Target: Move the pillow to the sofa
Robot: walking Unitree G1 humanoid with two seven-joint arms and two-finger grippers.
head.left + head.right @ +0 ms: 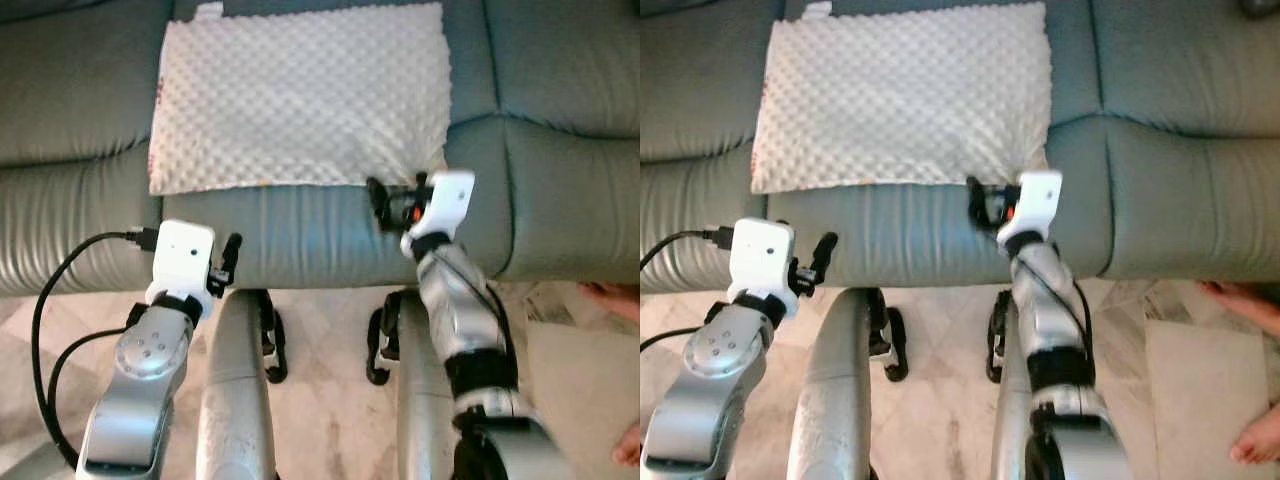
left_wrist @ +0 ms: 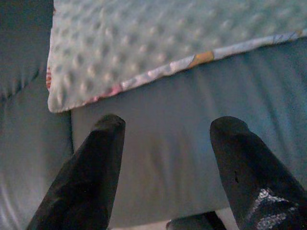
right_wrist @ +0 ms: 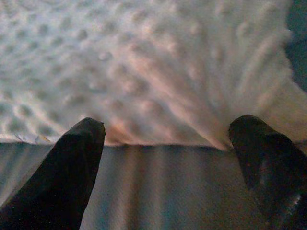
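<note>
The pillow (image 1: 300, 95) already lies flat on the sofa (image 1: 560, 150) seat, so the main risk is a spread finger snagging its near edge and dragging it off. The right gripper (image 1: 385, 203), fingers spread and empty, sits just beside the pillow's near right corner; the left gripper (image 2: 165, 158), also spread, hangs nearer, short of the near left corner.

Soft, even daylight fills both head views, slightly hazy and low in contrast. The white dimpled fabric pillow (image 1: 300, 95) looks washed out toward twelve o'clock. Wrist views are dimmer, and the long black gripper fingers (image 2: 81, 177) are blurred, out of focus.
</note>
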